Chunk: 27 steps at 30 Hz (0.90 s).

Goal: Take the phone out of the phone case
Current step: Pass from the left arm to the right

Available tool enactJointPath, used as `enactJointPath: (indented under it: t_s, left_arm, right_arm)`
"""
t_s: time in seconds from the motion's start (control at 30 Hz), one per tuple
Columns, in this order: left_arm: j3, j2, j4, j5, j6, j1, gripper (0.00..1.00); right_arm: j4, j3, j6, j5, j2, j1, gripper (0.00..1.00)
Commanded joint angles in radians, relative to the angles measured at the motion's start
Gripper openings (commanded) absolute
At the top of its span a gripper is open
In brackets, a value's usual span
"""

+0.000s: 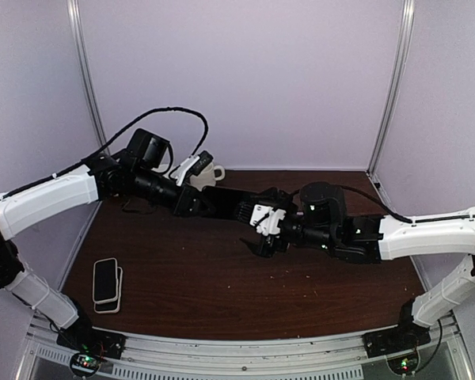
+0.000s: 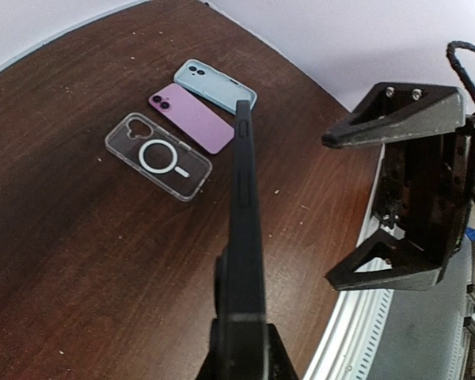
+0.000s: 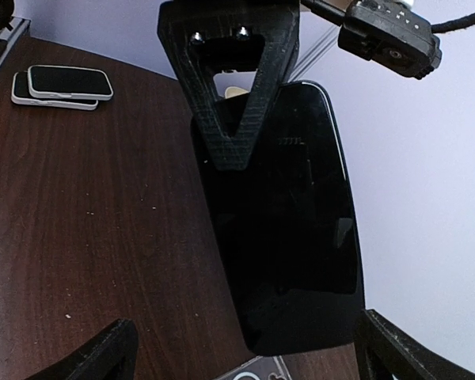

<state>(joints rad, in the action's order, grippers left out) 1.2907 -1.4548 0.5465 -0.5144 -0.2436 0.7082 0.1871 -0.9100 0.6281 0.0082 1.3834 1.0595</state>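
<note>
The left gripper (image 2: 237,355) was clenched on one end of the slim, glossy black phone (image 3: 289,229). It held the phone, in its matt black case (image 2: 244,229), edge-up above the dark brown wooden table (image 2: 79,261). The right gripper (image 2: 344,207) hung released, jaws spread wide, near the phone's free end and apart from it. On the table lay a clear ringed case (image 2: 158,156), a purple phone (image 2: 191,119) and a pale blue phone (image 2: 218,85).
</note>
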Motion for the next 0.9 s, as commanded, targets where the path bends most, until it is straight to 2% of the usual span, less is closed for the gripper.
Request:
enactJointPath:
  t_s: [0.0, 0.23, 0.53, 0.8, 0.87]
  left_arm:
    - [0.059, -0.006, -0.054, -0.133, -0.066, -0.009, 0.0]
    - [0.062, -0.009, -0.07, -0.21, -0.097, -0.015, 0.0]
    - [0.058, -0.005, -0.089, -0.285, -0.1, -0.018, 0.0]
    - [0.053, -0.006, -0.097, -0.329, -0.099, -0.018, 0.0]
    - [0.053, -0.005, -0.098, -0.328, -0.096, -0.018, 0.0]
  right_arm:
    - [0.051, -0.077, 0.084, 0.086, 0.035, 0.006, 0.99]
    - [0.036, -0.121, 0.099, 0.083, 0.08, 0.007, 1.0]
    - [0.036, -0.132, 0.071, 0.005, 0.099, 0.005, 0.98]
    - [0.016, -0.157, 0.077, -0.005, 0.121, 0.002, 0.75]
    - [0.011, -0.161, 0.077, -0.005, 0.121, 0.002, 0.65]
